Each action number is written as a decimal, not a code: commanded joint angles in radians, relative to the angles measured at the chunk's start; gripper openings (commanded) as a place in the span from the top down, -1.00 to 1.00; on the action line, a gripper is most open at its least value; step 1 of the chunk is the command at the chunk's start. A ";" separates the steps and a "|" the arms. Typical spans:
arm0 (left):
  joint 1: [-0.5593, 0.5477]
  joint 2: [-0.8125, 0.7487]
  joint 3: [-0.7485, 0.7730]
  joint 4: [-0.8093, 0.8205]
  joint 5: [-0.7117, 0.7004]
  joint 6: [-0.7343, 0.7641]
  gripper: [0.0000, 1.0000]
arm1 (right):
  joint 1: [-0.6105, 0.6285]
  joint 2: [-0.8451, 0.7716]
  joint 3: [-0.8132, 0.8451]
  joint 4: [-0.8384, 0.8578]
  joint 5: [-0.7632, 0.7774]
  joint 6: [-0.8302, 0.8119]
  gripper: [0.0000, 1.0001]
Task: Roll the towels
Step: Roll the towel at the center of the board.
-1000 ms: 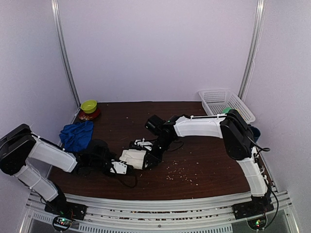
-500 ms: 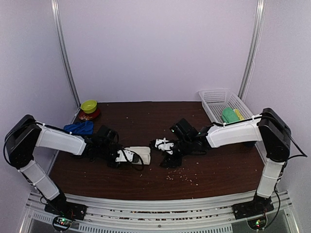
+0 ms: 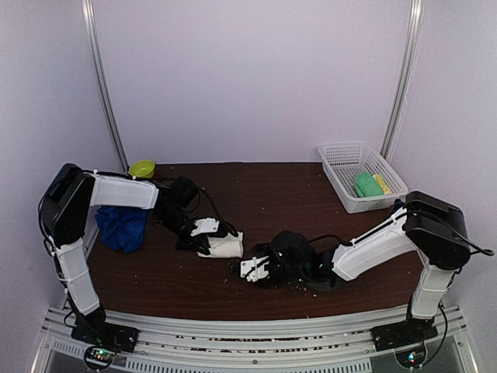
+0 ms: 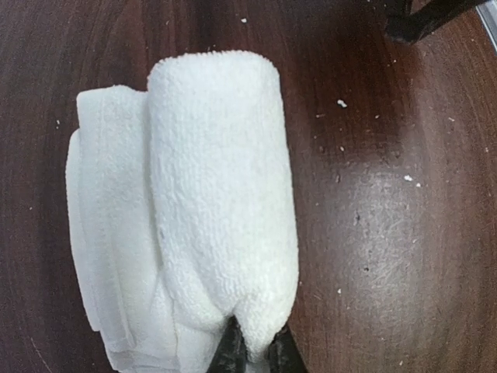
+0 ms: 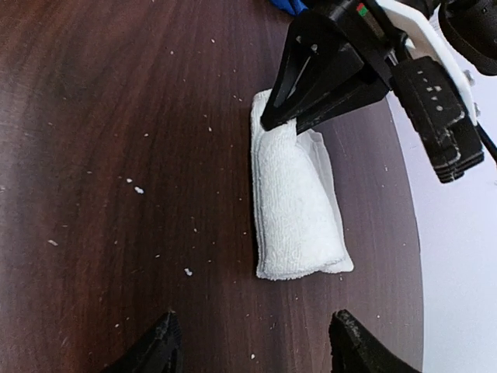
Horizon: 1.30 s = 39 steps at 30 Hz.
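Left wrist: nubby white towel roll (image 4: 217, 194) in clamped left hand (image 4: 258, 350) (right hand (image 5: 255, 342) apart)

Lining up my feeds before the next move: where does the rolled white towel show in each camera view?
Top external: the white towel lies just left of centre, in the lower half.
Left wrist: it fills the centre-left, roll running top to bottom.
Right wrist: centre-right, lengthwise.
Shared landmark: the left gripper pinching one end of the towel, at the bottom edge in its own view and at the towel's upper end in the right wrist view.

White-shelled arms (image 3: 124, 191), black joints; black fingers (image 5: 159, 342) (black cables trailing)
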 commanded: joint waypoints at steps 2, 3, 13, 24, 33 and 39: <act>0.029 0.134 0.065 -0.255 0.016 -0.027 1.00 | 0.050 0.129 0.054 0.155 0.246 -0.139 -0.35; 0.034 0.152 0.083 -0.269 0.025 -0.033 1.00 | 0.057 0.149 0.066 0.166 0.269 -0.157 -0.36; 0.052 0.234 0.167 -0.370 0.063 -0.013 1.00 | 0.074 0.316 0.238 0.145 0.384 -0.222 -0.38; 0.054 0.240 0.168 -0.386 0.043 -0.002 1.00 | 0.055 0.424 0.412 -0.031 0.392 -0.170 -0.15; 0.057 0.227 0.162 -0.380 0.038 0.011 1.00 | 0.022 0.451 0.538 -0.264 0.302 -0.054 0.57; 0.057 0.221 0.150 -0.376 0.027 0.025 1.00 | 0.012 0.469 0.577 -0.347 0.280 -0.021 0.78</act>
